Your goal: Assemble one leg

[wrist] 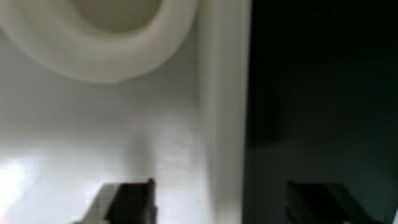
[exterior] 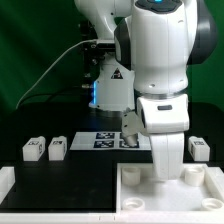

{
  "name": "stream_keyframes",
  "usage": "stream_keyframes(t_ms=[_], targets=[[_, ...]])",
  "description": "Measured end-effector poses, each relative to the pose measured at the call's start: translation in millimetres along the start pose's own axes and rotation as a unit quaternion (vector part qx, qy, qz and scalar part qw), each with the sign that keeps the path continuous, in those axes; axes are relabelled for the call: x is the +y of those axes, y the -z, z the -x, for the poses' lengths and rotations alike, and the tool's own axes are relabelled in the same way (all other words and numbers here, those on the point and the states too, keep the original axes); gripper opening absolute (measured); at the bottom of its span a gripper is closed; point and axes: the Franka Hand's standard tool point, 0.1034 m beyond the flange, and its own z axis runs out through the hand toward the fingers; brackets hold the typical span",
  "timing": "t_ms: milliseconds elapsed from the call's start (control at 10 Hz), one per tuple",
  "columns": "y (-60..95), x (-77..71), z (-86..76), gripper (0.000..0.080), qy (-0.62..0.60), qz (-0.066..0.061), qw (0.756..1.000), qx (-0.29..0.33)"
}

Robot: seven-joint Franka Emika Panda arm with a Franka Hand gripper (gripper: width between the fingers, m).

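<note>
Two legs, small white blocks with marker tags, stand on the black table at the exterior view's left. Another leg stands at the right. My gripper hangs low over the large white tray-like piece at the front, far from those legs. In the wrist view the gripper is open and empty. One dark finger is over the white piece and the other is over the dark table, so the jaws straddle its edge. A round recess shows in the piece.
The marker board lies flat mid-table behind the tray-like piece. The arm's metal bracket shows in front of its right end. A white strip lies at the front left. A dark device with cables stands at the back.
</note>
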Motion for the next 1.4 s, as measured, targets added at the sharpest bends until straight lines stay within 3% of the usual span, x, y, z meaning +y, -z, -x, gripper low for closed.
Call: stream_keyframes(t_ms=[100, 200, 300, 900, 1100, 1300, 1400], targets=[[-0.1, 0.0, 0.1, 0.0485, 0.0, 0.0, 1.0, 0.0], [-0.2, -0.1, 0.3, 0.0485, 0.0, 0.0, 1.0, 0.0], [-0.3, -0.1, 0.4, 0.0618, 0.0, 0.0, 1.0, 0.0], [-0.6, -0.2, 0.8, 0.0649, -0.001, -0.001, 1.0, 0.0], [11.5, 1.6, 4.0, 0.0649, -0.021, 0.009, 1.0, -0.002], [27.3, -13.4, 1.8, 0.0649, -0.044, 0.015, 0.999, -0.008], [32.4, -23.5, -2.8, 0.0649, -0.128, 0.013, 0.992, -0.006]])
